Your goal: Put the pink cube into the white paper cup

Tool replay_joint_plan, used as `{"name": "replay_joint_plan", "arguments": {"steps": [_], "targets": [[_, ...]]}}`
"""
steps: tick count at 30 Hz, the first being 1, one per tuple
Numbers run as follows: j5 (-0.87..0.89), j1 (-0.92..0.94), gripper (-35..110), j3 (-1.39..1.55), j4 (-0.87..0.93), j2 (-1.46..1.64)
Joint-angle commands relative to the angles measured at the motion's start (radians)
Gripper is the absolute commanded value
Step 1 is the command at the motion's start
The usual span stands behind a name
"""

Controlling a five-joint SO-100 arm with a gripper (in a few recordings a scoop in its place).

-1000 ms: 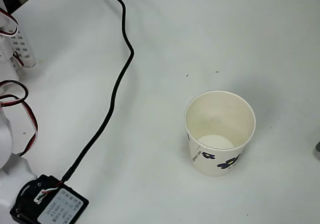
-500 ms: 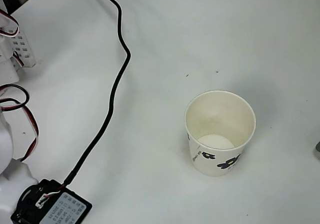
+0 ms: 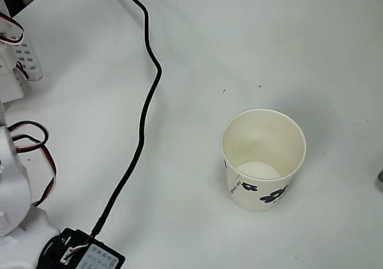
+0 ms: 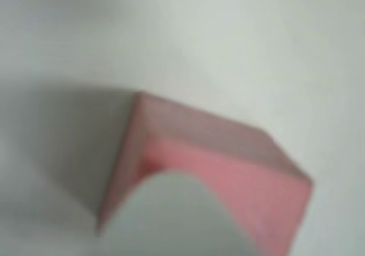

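Pink matte cube sits lower centre of the blurred wrist view, a pale finger overlapping it; whether the jaws pinch it I cannot tell. Overhead, the cream-white flower-printed paper cup stays put right of centre while the black cable has shifted right on the white counter.

Blk cable snakes across wht table.
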Motion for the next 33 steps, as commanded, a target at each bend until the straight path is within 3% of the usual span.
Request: {"name": "replay_joint_plan", "arguments": {"steps": [1, 20, 30, 33], "targets": [[-0.015, 0.002, 46, -0.118, 0.014, 0.025], [-0.015, 0.006, 44, -0.196, 0.011, -0.143], [-0.011, 0.002, 16, -0.192, 0.015, -0.149], [-0.009, 0.002, 15, -0.195, 0.015, -0.149]]}}
